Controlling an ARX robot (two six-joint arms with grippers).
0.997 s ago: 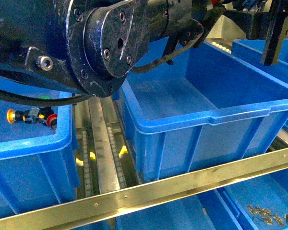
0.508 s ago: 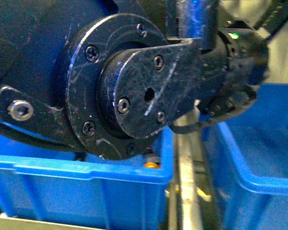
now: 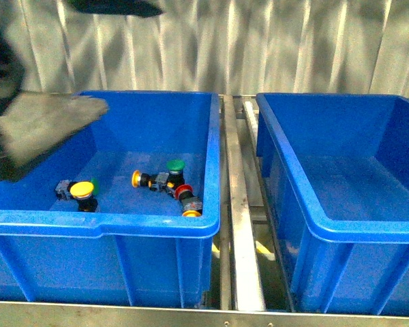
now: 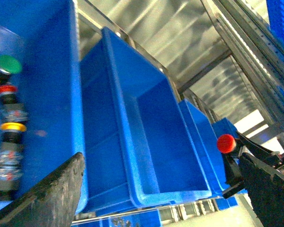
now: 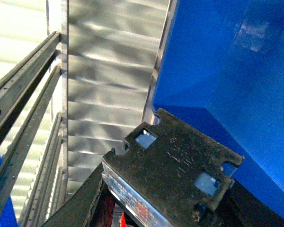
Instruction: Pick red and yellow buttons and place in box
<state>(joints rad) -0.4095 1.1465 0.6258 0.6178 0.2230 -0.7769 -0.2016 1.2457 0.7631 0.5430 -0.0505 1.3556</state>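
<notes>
Left gripper, spread wide, hangs tilted over the deep blue plastic bin of red and yellow domed push-buttons; right gripper state unclear.

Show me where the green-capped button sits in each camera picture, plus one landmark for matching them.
Front view: the green button lies in the left bin, near its right wall.
Left wrist view: the green button ends the row of buttons, in that same bin.
Right wrist view: not in it.
Shared landmark: the empty bin alongside, in front and left wrist views.
</notes>
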